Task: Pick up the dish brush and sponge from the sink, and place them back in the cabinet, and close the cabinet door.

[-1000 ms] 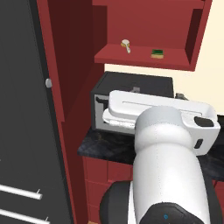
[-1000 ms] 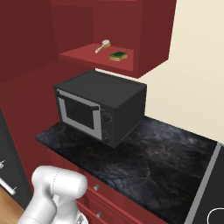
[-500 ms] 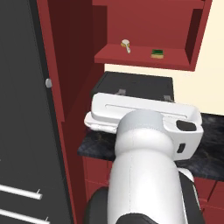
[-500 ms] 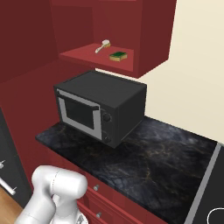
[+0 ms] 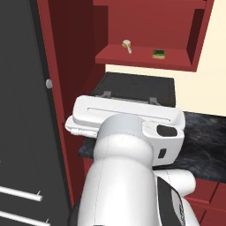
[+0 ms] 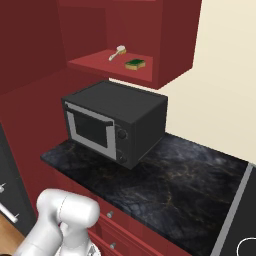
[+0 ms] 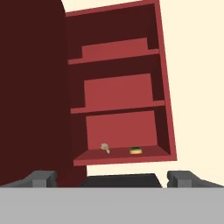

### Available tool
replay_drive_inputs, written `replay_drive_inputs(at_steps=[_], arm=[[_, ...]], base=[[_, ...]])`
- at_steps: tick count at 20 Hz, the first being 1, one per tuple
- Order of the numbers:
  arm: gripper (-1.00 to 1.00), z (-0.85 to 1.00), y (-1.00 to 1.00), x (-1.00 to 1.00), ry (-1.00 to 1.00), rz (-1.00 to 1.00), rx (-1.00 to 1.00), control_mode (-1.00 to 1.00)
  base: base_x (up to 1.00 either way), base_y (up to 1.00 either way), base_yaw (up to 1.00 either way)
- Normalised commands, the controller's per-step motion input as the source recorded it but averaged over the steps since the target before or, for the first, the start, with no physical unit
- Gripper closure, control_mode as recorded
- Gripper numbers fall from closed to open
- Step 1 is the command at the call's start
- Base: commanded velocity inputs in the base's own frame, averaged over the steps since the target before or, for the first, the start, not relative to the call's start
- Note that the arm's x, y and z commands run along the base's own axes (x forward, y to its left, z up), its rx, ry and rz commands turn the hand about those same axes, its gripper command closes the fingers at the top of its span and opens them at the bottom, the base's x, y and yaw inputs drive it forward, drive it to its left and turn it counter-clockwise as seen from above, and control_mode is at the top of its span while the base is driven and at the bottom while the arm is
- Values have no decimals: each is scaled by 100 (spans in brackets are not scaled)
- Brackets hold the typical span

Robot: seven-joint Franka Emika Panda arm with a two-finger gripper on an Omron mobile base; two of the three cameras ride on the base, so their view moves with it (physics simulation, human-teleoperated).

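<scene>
The dish brush [image 5: 127, 45] [image 6: 118, 52] [image 7: 105, 148] lies on the bottom shelf of the open red cabinet [image 5: 145, 26] [image 6: 175, 40] [image 7: 118, 92]. The green sponge [image 5: 159, 54] [image 6: 135, 64] [image 7: 136, 151] rests a short way to its right. The cabinet door [image 6: 30, 55] [image 7: 30, 87] stands swung open at the left. My gripper [image 5: 129, 97] [image 7: 113, 179] is open and empty, below and in front of the shelf, in front of the microwave. The sink is out of view.
A black microwave [image 6: 117, 120] sits on the dark stone counter [image 6: 190, 175] under the cabinet. Red drawers [image 6: 112, 227] run below the counter. A dark grey refrigerator [image 5: 22, 110] stands at the left. A stove edge [image 6: 245, 215] shows at the right.
My hand has shifted a little to the left in the left base view. The brush, the sponge and the door have stayed where they were.
</scene>
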Motion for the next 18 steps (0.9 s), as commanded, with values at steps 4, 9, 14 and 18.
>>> replay_drive_inputs(at_steps=[4, 9, 14, 18], arm=[[-100, 0, 25, 0, 0, 0, 0, -100], [-100, 0, 20, 0, 0, 0, 0, -100], [-100, 0, 14, 0, 0, 0, 0, -100], [-100, 0, 9, 0, 0, 0, 0, -100]], base=[[0, 0, 0], [0, 0, 0], [0, 0, 0], [0, 0, 0]])
